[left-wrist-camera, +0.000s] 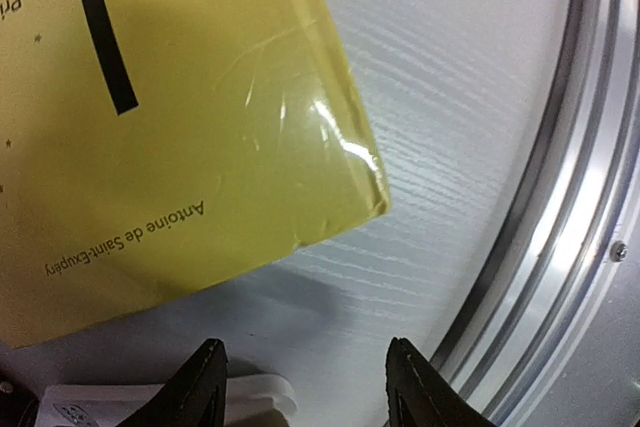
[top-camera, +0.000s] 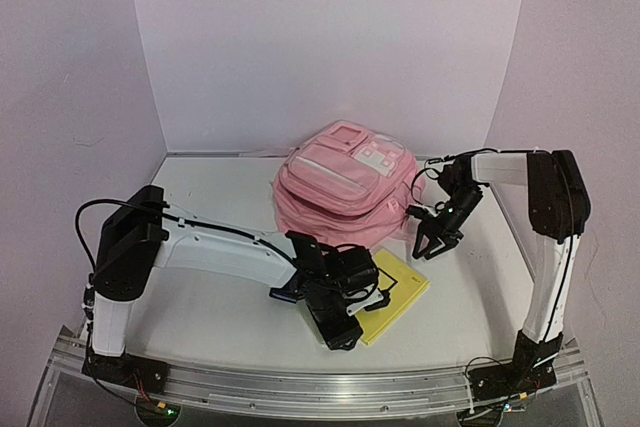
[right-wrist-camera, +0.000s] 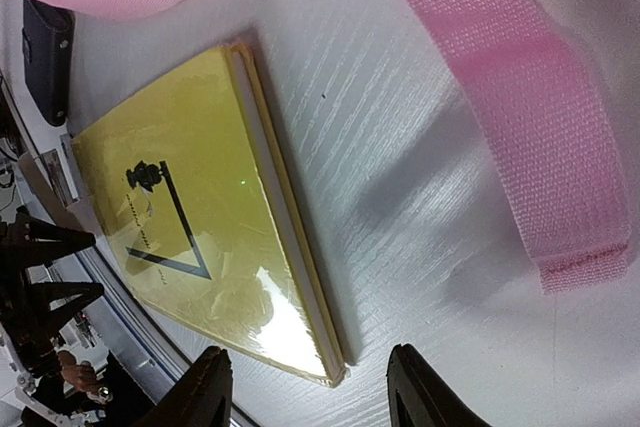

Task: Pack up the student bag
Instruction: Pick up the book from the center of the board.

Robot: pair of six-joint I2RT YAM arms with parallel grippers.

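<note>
A metal rail runs along the near edge of a white worktop. Two robot arms rise from it.

The left pincer hangs low over the worktop, close to the rail. Its jaws stand apart, with the end of a white object between them and nothing held. Just ahead of its fingertips lies the glossy corner of one yellow book, flat on the worktop, with the author's name Antoine de Saint-Exupéry printed along the edge. The left wrist covers the book's inner edge when seen from above.

One small dark case lies on the far side of the book from the right pincer, partly hidden behind the left arm.

The right pincer hovers farther back, above the book's outer corner. Its jaws are also parted and grip nothing. One pink webbing strap trails loose across the worktop beside this pincer, ending short of the book.

The student bag, one large pink backpack with paler panels, sits just beyond the right pincer and to its inner side, at the back middle of the worktop, closed as far as can be seen.
</note>
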